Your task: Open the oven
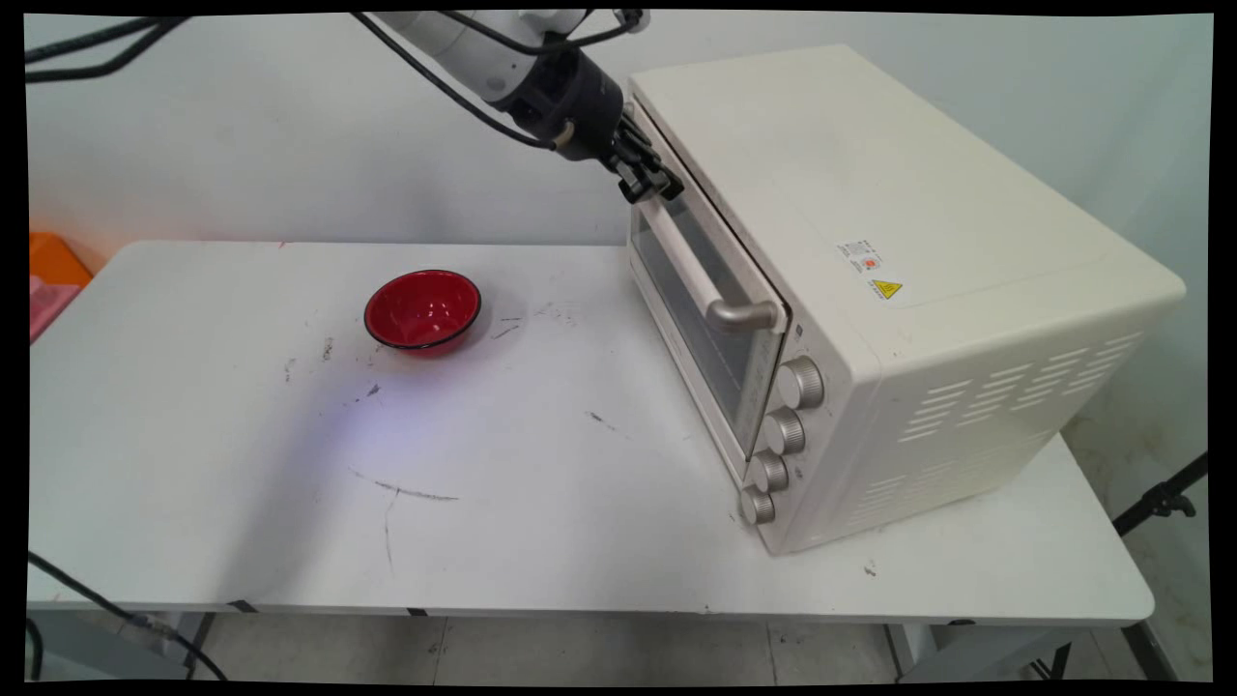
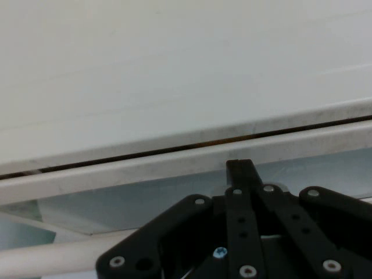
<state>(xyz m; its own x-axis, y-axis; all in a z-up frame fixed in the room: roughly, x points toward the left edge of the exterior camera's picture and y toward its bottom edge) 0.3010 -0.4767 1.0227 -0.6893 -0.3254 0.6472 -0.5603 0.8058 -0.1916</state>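
At oven door's (image 1: 710, 319) top edge: gripper (image 1: 649, 181) fingers pressed together, touching; red bowl (image 1: 422, 309) well apart left.

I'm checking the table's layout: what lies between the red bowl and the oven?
Only bare white table with a few dark scuff marks separates the red bowl from the oven; the main view shows this.

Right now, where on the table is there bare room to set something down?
Widest bare patch: the table's near half, from its left edge across to the oven. There is also a clear strip between the bowl and the oven door. It is crowded at the right, where the oven takes nearly the whole depth, and the end effector sits at the door's top edge.
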